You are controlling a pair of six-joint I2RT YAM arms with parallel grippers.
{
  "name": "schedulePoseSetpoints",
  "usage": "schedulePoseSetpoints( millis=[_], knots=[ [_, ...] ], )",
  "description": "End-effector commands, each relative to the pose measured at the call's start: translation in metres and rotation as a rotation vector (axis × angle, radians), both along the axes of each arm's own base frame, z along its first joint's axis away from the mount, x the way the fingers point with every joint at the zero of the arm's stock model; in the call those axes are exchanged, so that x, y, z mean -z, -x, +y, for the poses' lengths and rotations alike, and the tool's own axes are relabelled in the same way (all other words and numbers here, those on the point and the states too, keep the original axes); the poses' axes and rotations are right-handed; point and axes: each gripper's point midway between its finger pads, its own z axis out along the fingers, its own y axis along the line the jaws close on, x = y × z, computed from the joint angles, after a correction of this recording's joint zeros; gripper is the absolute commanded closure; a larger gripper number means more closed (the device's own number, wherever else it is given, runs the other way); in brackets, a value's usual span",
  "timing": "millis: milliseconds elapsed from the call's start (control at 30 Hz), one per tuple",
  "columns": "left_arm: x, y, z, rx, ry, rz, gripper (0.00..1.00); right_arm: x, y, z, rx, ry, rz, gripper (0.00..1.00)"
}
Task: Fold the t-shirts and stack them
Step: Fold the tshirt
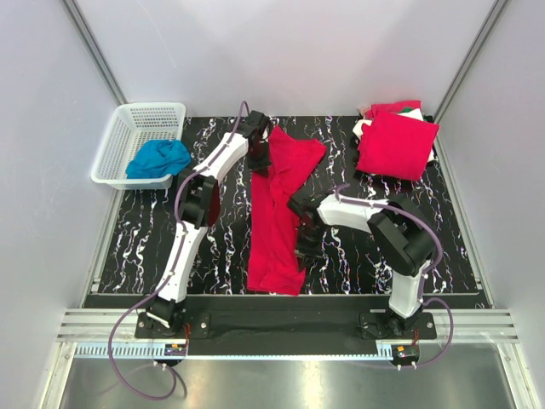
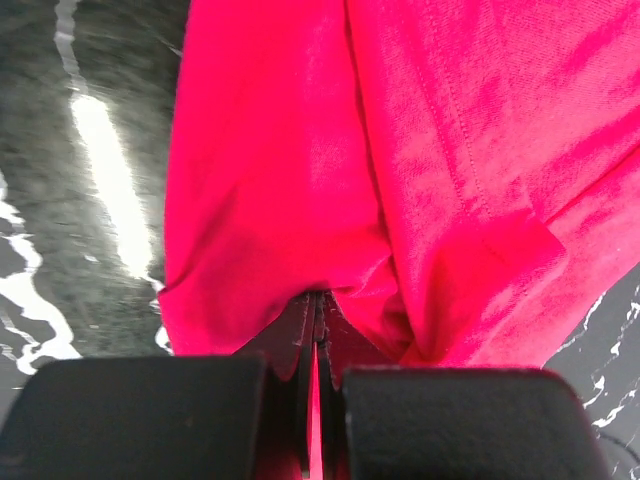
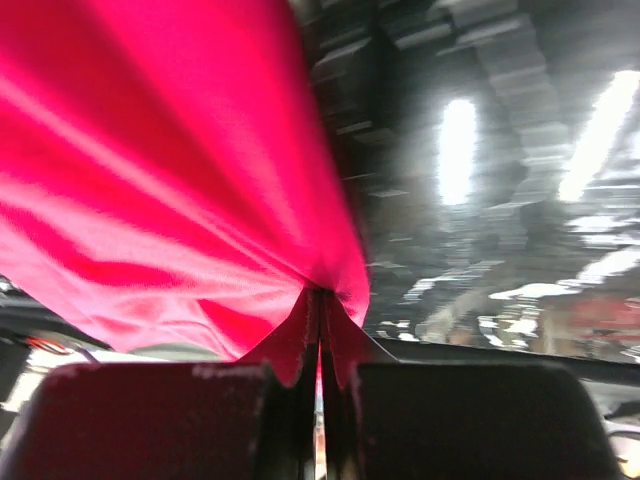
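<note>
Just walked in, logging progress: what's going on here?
Both arms are working one red t-shirt, which lies as a long strip down the middle of the table. The left arm has its jaws shut on the far end, the right arm on the right edge, nearer. A stack of folded shirts sits far right; a basket holding a blue cloth sits far left.
</note>
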Motion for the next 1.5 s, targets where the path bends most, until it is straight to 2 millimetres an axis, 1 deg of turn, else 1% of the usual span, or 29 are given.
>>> schedulePoseSetpoints(
  millis=[0, 300, 400, 433, 500, 533, 600, 733, 767, 833, 867, 900, 933, 967, 1000, 1033, 1067, 1100, 1133, 1167, 1200, 1233, 1267, 1300, 1333, 1367, 1400, 1433, 1467],
  knots=[
    [0.033, -0.019, 0.040, -0.086, -0.120, -0.005, 1.00, -0.002, 0.001, -0.036, 0.062, 0.103, 0.004, 1.00],
    [0.033, -0.018, 0.032, -0.063, -0.075, -0.001, 1.00, -0.002, -0.001, -0.029, 0.054, 0.065, 0.021, 1.00],
    [0.025, -0.016, 0.028, -0.043, -0.051, -0.003, 1.00, -0.007, -0.004, -0.024, 0.041, 0.038, 0.014, 1.00],
    [0.014, -0.015, 0.027, -0.044, -0.043, -0.014, 1.00, -0.010, -0.006, -0.023, 0.034, 0.031, 0.001, 1.00],
    [-0.004, -0.015, 0.024, -0.038, -0.014, -0.031, 0.84, -0.019, -0.013, -0.019, 0.026, 0.014, -0.034, 0.84],
    [-0.023, -0.014, 0.024, -0.039, 0.001, -0.054, 0.79, -0.028, -0.020, -0.020, 0.021, 0.008, -0.077, 0.81],
    [-0.044, -0.010, 0.022, -0.035, 0.021, -0.076, 0.69, -0.046, -0.034, -0.016, 0.020, -0.008, -0.156, 0.78],
    [-0.102, 0.010, 0.025, -0.006, 0.063, -0.137, 0.65, -0.094, -0.075, -0.019, -0.024, 0.002, -0.366, 0.75],
    [-0.111, 0.017, 0.025, -0.001, 0.078, -0.136, 0.65, -0.114, -0.095, -0.018, -0.005, -0.021, -0.422, 0.74],
    [-0.129, 0.037, 0.029, 0.020, 0.083, -0.144, 0.65, -0.127, -0.114, -0.020, -0.017, -0.038, -0.453, 0.73],
    [-0.135, 0.045, 0.030, 0.031, 0.087, -0.146, 0.65, -0.143, -0.135, -0.021, 0.005, -0.057, -0.499, 0.72],
    [-0.140, 0.063, 0.032, 0.053, 0.083, -0.138, 0.65, -0.136, -0.148, -0.024, -0.014, -0.040, -0.497, 0.72],
    [-0.142, 0.071, 0.032, 0.066, 0.079, -0.136, 0.65, -0.147, -0.166, -0.022, -0.017, -0.044, -0.544, 0.72],
    [-0.141, 0.083, 0.029, 0.090, 0.073, -0.127, 0.65, -0.145, -0.180, -0.028, -0.006, -0.027, -0.555, 0.72],
    [-0.137, 0.100, 0.030, 0.112, 0.064, -0.106, 0.65, -0.123, -0.193, -0.030, -0.033, 0.007, -0.524, 0.72],
    [-0.134, 0.111, 0.030, 0.127, 0.052, -0.093, 0.66, -0.131, -0.212, -0.028, -0.028, 0.006, -0.557, 0.72],
    [-0.130, 0.127, 0.022, 0.161, 0.042, -0.078, 0.66, -0.125, -0.227, -0.034, -0.017, 0.013, -0.551, 0.73],
    [-0.120, 0.149, 0.025, 0.179, 0.023, -0.041, 0.67, -0.095, -0.236, -0.036, -0.038, 0.042, -0.489, 0.73],
    [-0.115, 0.161, 0.024, 0.191, 0.010, -0.024, 0.67, -0.106, -0.259, -0.032, -0.028, 0.021, -0.536, 0.73],
    [-0.110, 0.177, 0.017, 0.223, -0.007, -0.013, 0.68, -0.098, -0.270, -0.031, -0.031, 0.019, -0.532, 0.73],
    [-0.101, 0.195, 0.020, 0.222, -0.025, 0.016, 0.68, -0.065, -0.282, -0.037, -0.028, 0.042, -0.482, 0.73],
    [-0.096, 0.202, 0.019, 0.225, -0.032, 0.017, 0.68, -0.076, -0.300, -0.032, -0.025, 0.016, -0.518, 0.73],
    [-0.092, 0.212, 0.014, 0.242, -0.033, 0.024, 0.68, -0.071, -0.308, -0.030, -0.031, 0.008, -0.517, 0.72],
    [-0.086, 0.222, 0.017, 0.227, -0.041, 0.044, 0.68, -0.041, -0.309, -0.035, -0.042, 0.035, -0.449, 0.72],
    [-0.084, 0.223, 0.016, 0.219, -0.036, 0.038, 0.68, -0.063, -0.330, -0.026, -0.044, -0.008, -0.528, 0.71],
    [-0.081, 0.227, 0.014, 0.219, -0.032, 0.045, 0.68, -0.063, -0.336, -0.022, -0.052, -0.021, -0.542, 0.70],
    [-0.077, 0.231, 0.015, 0.213, -0.033, 0.055, 0.68, -0.048, -0.338, -0.024, -0.051, -0.015, -0.517, 0.69],
    [-0.076, 0.229, 0.015, 0.212, -0.044, 0.045, 0.68, -0.066, -0.351, -0.022, -0.038, -0.049, -0.576, 0.70],
    [-0.074, 0.230, 0.015, 0.216, -0.054, 0.045, 0.68, -0.068, -0.354, -0.022, -0.031, -0.064, -0.581, 0.70]
  ],
)
